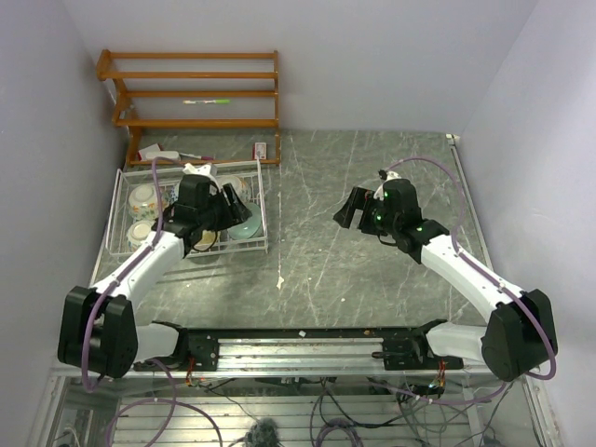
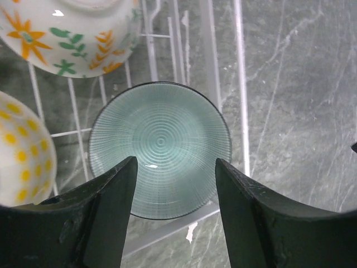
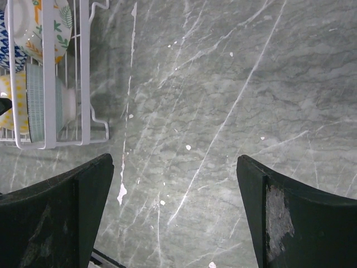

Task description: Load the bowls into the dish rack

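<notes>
The white wire dish rack (image 1: 264, 209) stands on the left of the table with several bowls in it. A ribbed pale teal bowl (image 2: 160, 142) rests in its near right corner, inside facing the left wrist camera. My left gripper (image 2: 175, 162) hovers over this bowl, open, its fingers apart on either side and not touching it. Beside it are a bowl with orange flowers (image 2: 72, 39) and a yellow-dotted bowl (image 2: 22, 151). My right gripper (image 3: 175, 159) is open over bare table, right of the rack (image 3: 85, 67), nothing between its fingers.
A brown wooden shelf unit (image 1: 196, 88) stands against the back wall behind the rack, with small items (image 1: 263, 150) at its foot. Walls close in on the left and right. A white fleck (image 1: 280, 279) marks the grey marbled tabletop.
</notes>
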Controlling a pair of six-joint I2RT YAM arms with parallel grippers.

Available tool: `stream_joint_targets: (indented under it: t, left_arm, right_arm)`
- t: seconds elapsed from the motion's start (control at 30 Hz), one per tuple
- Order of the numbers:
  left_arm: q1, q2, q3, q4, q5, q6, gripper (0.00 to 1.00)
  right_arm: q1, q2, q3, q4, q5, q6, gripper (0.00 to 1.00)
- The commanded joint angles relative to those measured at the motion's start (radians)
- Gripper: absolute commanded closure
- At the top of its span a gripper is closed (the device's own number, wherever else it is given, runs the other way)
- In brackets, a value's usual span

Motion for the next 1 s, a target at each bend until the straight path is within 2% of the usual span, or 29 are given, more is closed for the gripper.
stream_joint_targets:
  t: [0.0, 0.23, 0.3, 0.4, 0.67, 0.97]
  left_arm:
    - [-0.053, -0.054, -0.008, 0.088, 0.011, -0.004, 0.31]
    - [-0.073, -0.148, -0.069, 0.120, 0.050, 0.045, 0.29]
    - [-0.074, -0.149, -0.084, 0.114, 0.045, 0.061, 0.33]
    - [-0.076, -0.147, -0.108, 0.104, 0.016, 0.081, 0.45]
    - [-0.091, -0.143, -0.155, 0.178, 0.055, 0.107, 0.44]
    - [-0.135, -0.088, -0.146, 0.218, 0.032, 0.155, 0.45]
  right_arm:
    - [0.000, 0.010, -0.019, 0.023, 0.022, -0.021, 0.07]
    - [-0.004, 0.016, -0.032, 0.029, 0.023, -0.024, 0.07]
    - [-0.004, 0.019, -0.034, 0.032, 0.017, -0.021, 0.07]
    - [-0.006, 0.027, -0.036, 0.037, 0.006, -0.017, 0.07]
    - [-0.006, 0.047, -0.037, 0.044, 0.005, -0.014, 0.07]
    - [-0.005, 0.074, -0.045, 0.057, 0.004, -0.012, 0.07]
